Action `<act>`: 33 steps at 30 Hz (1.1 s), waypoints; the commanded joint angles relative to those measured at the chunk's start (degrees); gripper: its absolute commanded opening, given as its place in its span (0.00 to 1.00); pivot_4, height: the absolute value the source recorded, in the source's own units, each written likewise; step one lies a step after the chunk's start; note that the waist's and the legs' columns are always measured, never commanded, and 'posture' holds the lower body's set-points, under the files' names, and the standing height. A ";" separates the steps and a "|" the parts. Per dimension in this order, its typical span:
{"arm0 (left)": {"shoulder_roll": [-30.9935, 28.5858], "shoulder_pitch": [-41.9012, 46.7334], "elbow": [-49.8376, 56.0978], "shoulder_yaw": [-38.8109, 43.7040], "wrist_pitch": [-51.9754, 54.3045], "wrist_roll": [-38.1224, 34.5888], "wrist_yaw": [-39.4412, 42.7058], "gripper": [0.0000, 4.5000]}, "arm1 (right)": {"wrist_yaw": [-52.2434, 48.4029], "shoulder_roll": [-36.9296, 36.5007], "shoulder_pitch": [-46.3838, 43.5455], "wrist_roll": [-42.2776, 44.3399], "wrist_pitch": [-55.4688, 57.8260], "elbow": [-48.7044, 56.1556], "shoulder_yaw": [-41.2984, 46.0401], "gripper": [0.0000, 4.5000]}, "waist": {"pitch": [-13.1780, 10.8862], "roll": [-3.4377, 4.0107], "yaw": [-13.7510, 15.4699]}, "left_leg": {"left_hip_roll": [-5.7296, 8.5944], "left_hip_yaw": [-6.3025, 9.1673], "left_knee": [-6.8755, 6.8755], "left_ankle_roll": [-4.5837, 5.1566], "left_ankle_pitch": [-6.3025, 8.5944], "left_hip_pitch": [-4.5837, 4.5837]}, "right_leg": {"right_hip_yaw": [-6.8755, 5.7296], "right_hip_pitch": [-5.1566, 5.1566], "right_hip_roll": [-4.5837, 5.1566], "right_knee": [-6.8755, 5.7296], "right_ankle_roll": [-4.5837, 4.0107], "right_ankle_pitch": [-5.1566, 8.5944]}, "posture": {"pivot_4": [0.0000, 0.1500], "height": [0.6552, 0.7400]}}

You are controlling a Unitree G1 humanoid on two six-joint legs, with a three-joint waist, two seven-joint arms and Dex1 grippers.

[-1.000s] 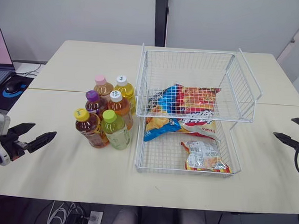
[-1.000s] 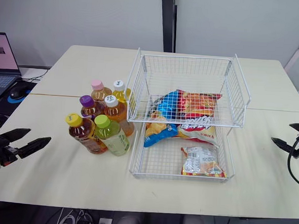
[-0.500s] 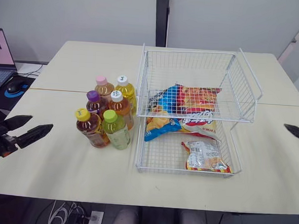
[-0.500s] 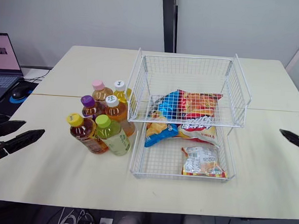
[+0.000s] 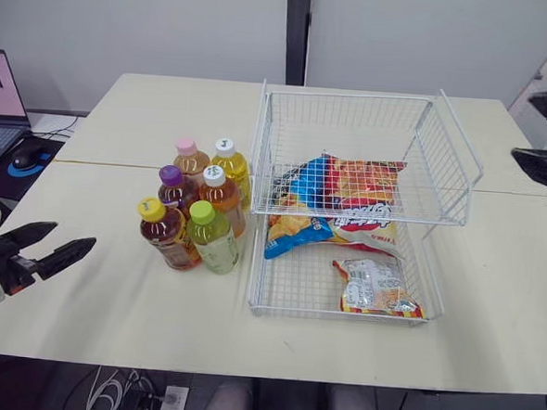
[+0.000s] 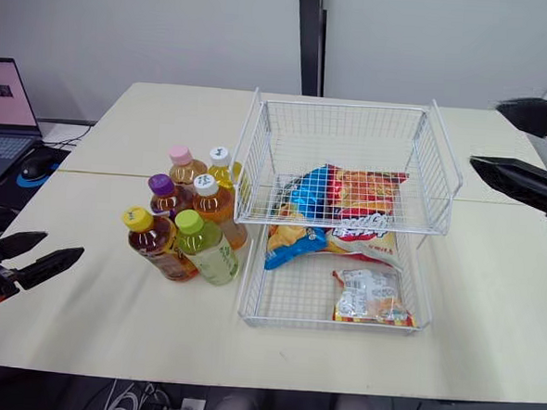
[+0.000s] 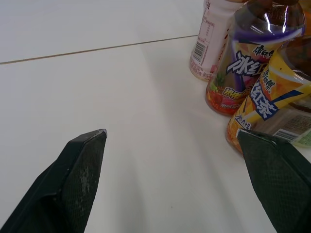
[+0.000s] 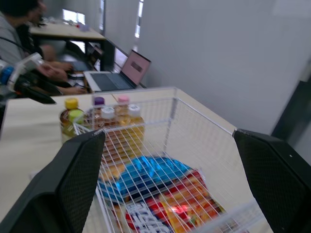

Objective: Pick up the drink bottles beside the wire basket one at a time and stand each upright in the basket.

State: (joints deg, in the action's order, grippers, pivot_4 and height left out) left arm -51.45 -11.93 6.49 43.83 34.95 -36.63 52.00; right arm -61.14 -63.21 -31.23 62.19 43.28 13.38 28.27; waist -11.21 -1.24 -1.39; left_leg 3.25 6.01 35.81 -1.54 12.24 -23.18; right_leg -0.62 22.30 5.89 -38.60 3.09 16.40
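From the head camera, six drink bottles stand upright in a tight cluster on the table, just left of the wire basket and none inside it. The nearest two have yellow and green caps; purple and white caps are behind them, and pink and white caps are farthest. Snack bags lie in the basket. The left gripper hangs low over the near left edge of the table, well apart from the bottles, released and empty. The right gripper is raised at the far right, beyond the basket's right rim, also spread and holding nothing. A laptop sits off the table's far left.

In the left wrist view, the two black fingers stand wide apart over bare tabletop. The pink-labelled, purple-labelled and yellow-labelled bottles are ahead, untouched.

In the right wrist view, its fingers are splayed with the basket and snack bags between and below them. The bottle caps show through the mesh beyond. A person sits at a desk in the background.
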 commanded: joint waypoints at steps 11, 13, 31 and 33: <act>2.68 -9.82 15.12 12.33 5.94 -6.41 -0.95 0.99 | -6.18 8.08 -19.52 -6.49 2.08 3.08 -24.94 1.00 | 0.02 -0.07 0.21 | 0.02 0.06 0.06 0.01 0.08 -0.10 | -0.06 0.05 -0.02 0.10 0.06 -0.04 | 1.00 1.00; 3.29 -10.17 16.43 12.69 6.44 -7.04 -1.69 0.99 | -7.16 8.49 -20.03 -7.99 1.90 2.64 -26.19 1.00 | 0.03 -0.08 0.57 | 0.02 0.12 0.06 0.01 0.08 -0.10 | -0.09 0.03 -0.03 0.17 0.06 -0.04 | 1.00 1.00; 2.22 -8.88 21.64 13.39 12.10 -14.69 -4.14 0.99 | -12.10 12.18 -20.66 -11.69 -0.62 1.97 -25.44 1.00 | 0.03 -0.08 1.00 | -0.10 0.01 0.04 0.02 0.08 -0.19 | -0.04 0.01 -0.32 0.60 0.18 -0.35 | 1.00 1.00; 2.13 -8.72 24.18 13.45 14.57 -18.12 -5.56 0.99 | -12.39 11.56 -19.72 -12.99 -1.26 2.63 -25.71 1.00 | 0.03 -0.08 1.06 | -0.12 0.03 0.04 0.02 0.08 -0.20 | -0.02 0.01 -0.31 0.61 0.16 -0.35 | 1.00 1.00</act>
State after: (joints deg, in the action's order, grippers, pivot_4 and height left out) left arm -48.20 -21.04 27.52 55.06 48.12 -51.50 47.42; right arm -73.31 -50.87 -50.97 49.49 42.87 14.07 0.89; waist -11.18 -1.32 -0.32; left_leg 3.13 6.05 35.86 -1.52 12.32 -23.39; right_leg -0.63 22.30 5.58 -37.99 3.25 16.05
